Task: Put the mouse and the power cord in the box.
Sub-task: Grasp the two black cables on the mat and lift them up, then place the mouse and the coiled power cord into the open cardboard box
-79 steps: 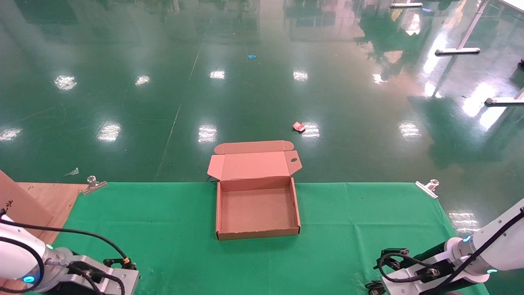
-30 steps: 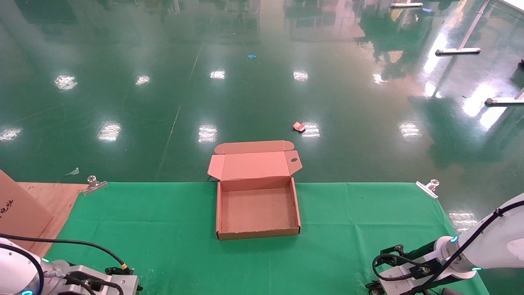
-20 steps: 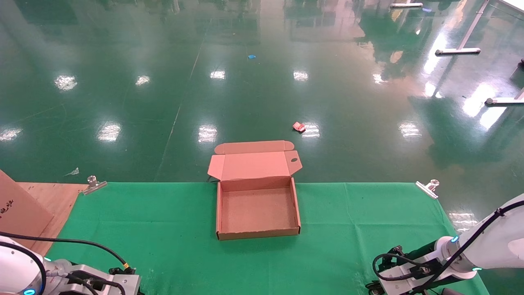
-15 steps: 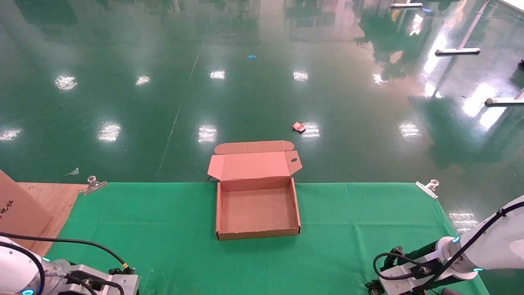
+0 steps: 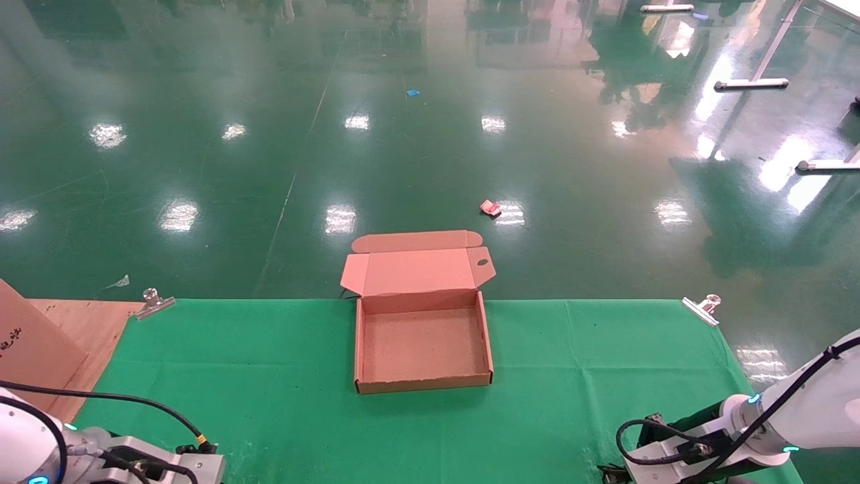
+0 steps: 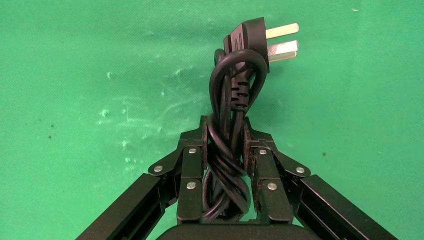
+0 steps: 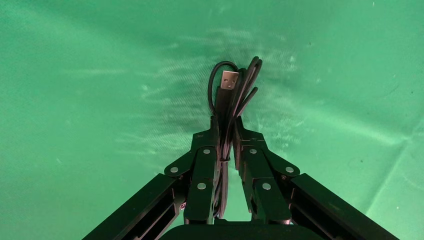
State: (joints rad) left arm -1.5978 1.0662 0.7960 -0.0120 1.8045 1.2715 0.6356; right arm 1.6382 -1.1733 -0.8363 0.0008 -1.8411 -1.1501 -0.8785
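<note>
My left claw (image 6: 225,150) grips the power cord (image 6: 235,95) at the desk's (image 5: 269,376) near left corner; my right claw (image 7: 227,145) pinches the mouse's wire (image 7: 232,95) at the near right corner.

One box (image 5: 422,376), one power cord (image 6: 232,100), two clips (image 5: 153,302).

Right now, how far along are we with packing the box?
Nothing is packed yet: the box sits open and bare on the green cloth. Both pickups are just starting. The left hand is clamped on the power cord, and the right hand grips the mouse's bundled wire; the mouse body is not visible. Left: lift both, carry them to the box and release.
</note>
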